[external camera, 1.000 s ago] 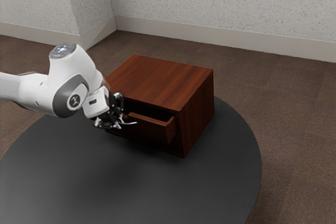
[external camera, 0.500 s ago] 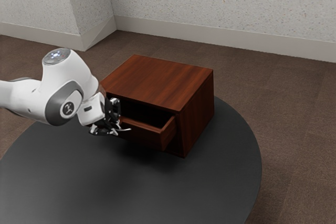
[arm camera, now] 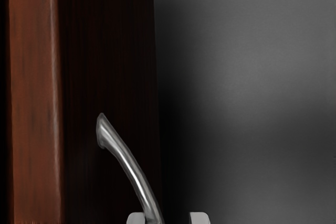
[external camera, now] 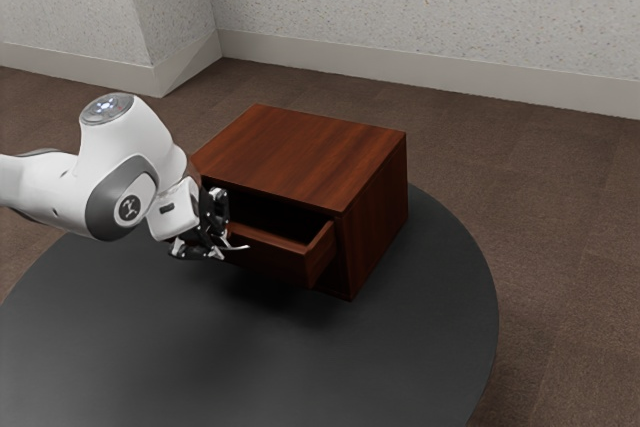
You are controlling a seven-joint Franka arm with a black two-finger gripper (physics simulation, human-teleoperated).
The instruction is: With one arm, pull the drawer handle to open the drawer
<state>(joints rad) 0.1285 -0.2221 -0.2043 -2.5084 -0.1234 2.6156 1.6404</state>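
**Step in hand:** drawing out the drawer (external camera: pixel 318 247). It stands part-way out of the cabinet (external camera: pixel 300 152), with its front toward the exterior view's left and a dark gap above it. I judge it partly open, with more travel wanted.

**Hand:** the gripper (external camera: pixel 207 244) sits at the drawer front, with the arm coming in from the exterior view's left. In the wrist view the metal handle (arm camera: pixel 125 169) runs down between the two fingertips (arm camera: pixel 135 217). It lies close against one and shows a clear gap to the other. I read the hand as open and hooked round the bar, not clamped (the contact sits at the picture's edge, so this is a reading).

**To do it well:**
- Pull straight along the drawer's slide line, away from the cabinet. Any sideways pull risks binding the drawer or sliding the bar out.
- Hold the wrist angle fixed, so the bar cannot escape the fingertips.
- Pull slowly and evenly, since a hooked bar slips off easily.
- Closing on the bar first would be safer.
- The cabinet may not be fixed to the round dark table (external camera: pixel 300 367), so a jerk could drag it whole.
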